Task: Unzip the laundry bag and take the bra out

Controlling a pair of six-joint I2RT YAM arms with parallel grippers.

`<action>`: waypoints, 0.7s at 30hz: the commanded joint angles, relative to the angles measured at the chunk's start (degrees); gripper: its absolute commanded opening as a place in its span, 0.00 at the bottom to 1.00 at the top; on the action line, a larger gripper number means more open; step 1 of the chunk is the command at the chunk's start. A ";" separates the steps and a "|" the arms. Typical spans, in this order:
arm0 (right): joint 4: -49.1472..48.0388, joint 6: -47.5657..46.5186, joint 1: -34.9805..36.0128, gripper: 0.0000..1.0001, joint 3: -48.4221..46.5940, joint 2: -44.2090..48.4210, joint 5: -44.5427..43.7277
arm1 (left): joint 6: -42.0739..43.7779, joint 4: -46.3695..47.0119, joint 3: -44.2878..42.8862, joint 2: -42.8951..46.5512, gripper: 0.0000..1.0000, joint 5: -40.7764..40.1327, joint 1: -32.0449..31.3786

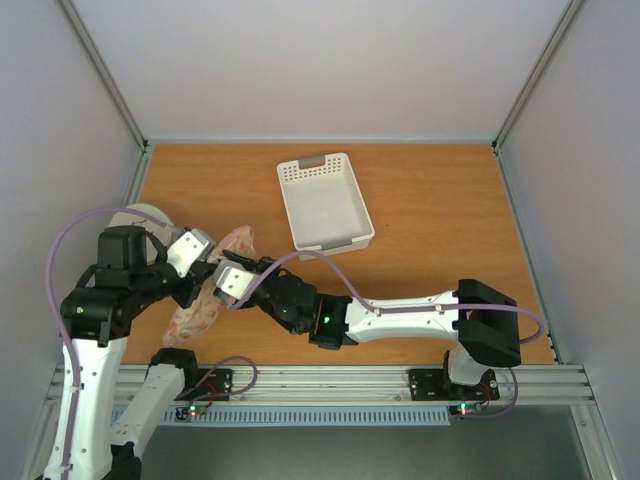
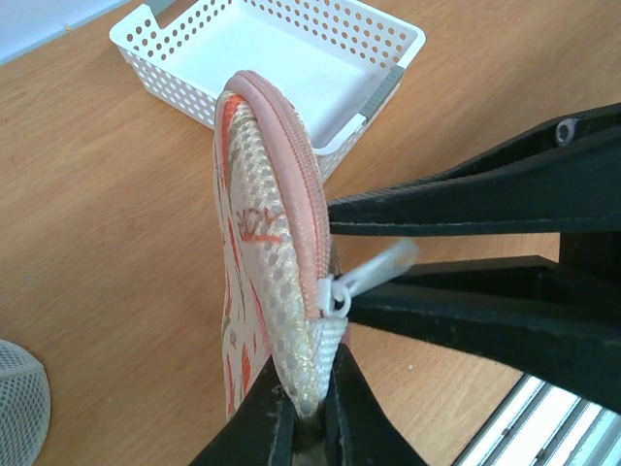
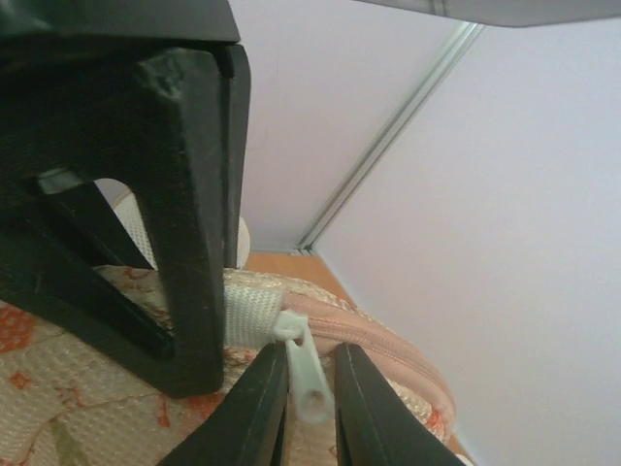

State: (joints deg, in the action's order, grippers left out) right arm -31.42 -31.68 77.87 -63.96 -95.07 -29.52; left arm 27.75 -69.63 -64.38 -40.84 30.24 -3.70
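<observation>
Left wrist view: left gripper (image 2: 309,403) clamps the lower end of the bag (image 2: 267,243), fingers pressed tight on fabric. The bag stands upright mid-frame, basket (image 2: 165,73) behind. Right gripper (image 3: 310,364) is narrowed to a slit, closing around the white pull (image 3: 312,393).
</observation>
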 commanded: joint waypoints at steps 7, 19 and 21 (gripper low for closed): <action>2.16 1.63 -0.46 0.08 -3.01 0.71 0.50 | 1.52 0.56 0.66 0.62 0.01 1.61 -0.16; 10.63 5.24 -0.56 0.01 -5.90 1.66 3.43 | 3.69 1.08 1.71 0.43 0.01 -0.18 -0.16; 13.04 8.12 -1.31 0.01 -6.18 2.74 4.89 | 5.83 1.31 2.68 0.57 0.01 -0.87 -0.18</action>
State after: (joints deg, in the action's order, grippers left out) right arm -20.69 -28.45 77.47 -68.01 -95.00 -27.20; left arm 30.13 -69.65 -63.33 -40.82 29.19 -3.73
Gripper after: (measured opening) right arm 0.014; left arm 0.036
